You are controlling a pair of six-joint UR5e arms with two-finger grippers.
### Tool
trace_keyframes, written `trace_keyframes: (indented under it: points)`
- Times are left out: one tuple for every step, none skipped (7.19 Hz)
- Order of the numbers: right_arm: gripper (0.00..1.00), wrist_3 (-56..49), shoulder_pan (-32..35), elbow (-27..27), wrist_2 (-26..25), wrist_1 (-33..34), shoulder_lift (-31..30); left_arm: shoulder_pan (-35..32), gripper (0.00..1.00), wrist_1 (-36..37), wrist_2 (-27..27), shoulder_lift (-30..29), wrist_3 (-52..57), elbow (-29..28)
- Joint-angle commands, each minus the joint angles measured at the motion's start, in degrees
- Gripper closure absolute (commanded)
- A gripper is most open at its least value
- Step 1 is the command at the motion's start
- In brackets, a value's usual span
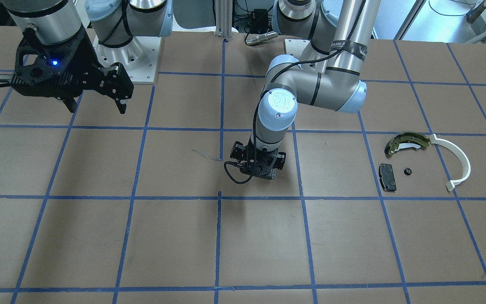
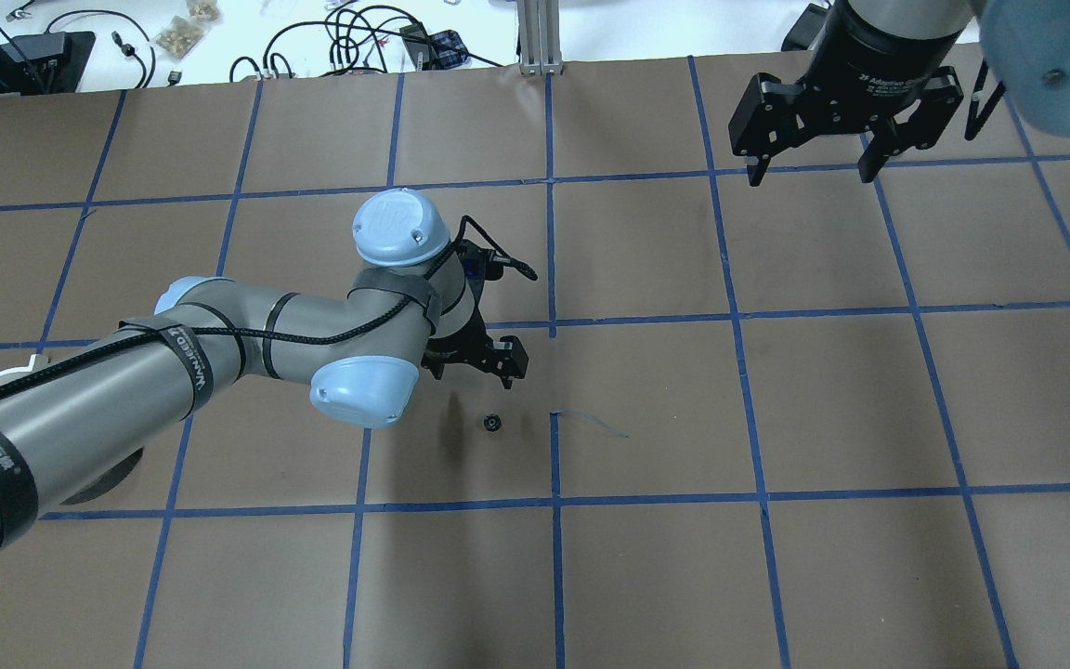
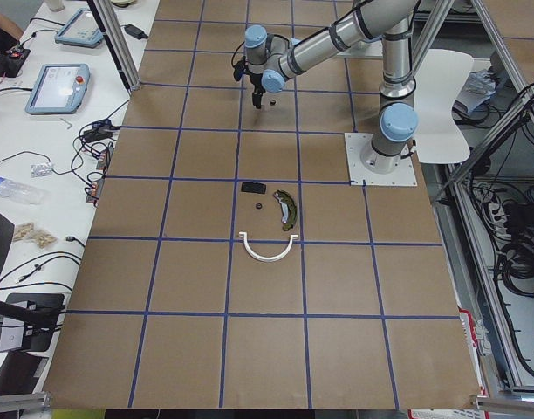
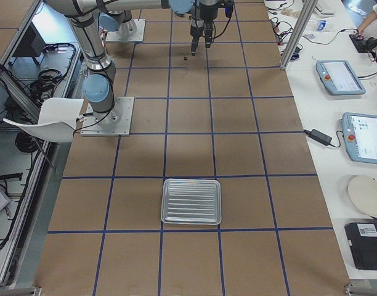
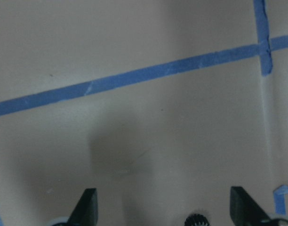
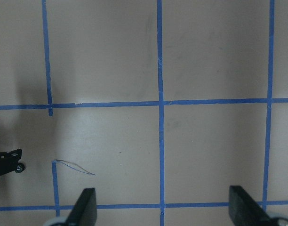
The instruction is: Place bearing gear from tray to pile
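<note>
Both jaws of the left end effector (image 5: 165,209) are spread wide, nothing gripped; the gear (image 2: 493,423) is seen loose on the tabletop (image 2: 646,576) just below them, well apart from the pile (image 1: 407,142) and the tray (image 4: 191,201). The right end effector (image 2: 811,173) is likewise released, held above the tabletop.

Overhead and front cameras look down on the table (image 2: 869,576) from opposite sides, sharing its middle; end cameras look along it; wrist cameras face down, close.
</note>
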State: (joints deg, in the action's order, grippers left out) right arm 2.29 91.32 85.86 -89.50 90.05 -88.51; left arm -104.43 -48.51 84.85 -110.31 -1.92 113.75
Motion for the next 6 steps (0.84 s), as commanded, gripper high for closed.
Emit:
trace_keyframes:
  points:
    - [0.00,0.0,-0.1,0.0,0.0,-0.1,0.0,-1.9,0.03,0.6,-0.3,-0.1,-0.9,0.6]
    - [0.00,0.0,-0.1,0.1,0.2,-0.2,0.0,-2.0,0.09,0.4,-0.3,0.0,-0.9,0.8]
    - [0.00,0.0,-0.1,0.1,0.4,-0.1,0.0,-2.2,0.11,0.2,-0.3,0.0,-1.0,1.1]
    - [0.00,-0.1,-0.1,0.1,-0.1,-0.2,-0.3,-2.2,0.15,0.2,0.0,0.0,-0.9,1.7]
    - [0.00,0.0,-0.2,0.9,0.4,-0.1,-0.3,-2.2,0.17,-0.2,0.2,0.2,-0.9,1.8]
    - [0.00,0.0,-0.3,1.3,0.5,0.0,-0.3,-2.1,0.17,-0.5,0.3,0.1,-0.8,1.8]
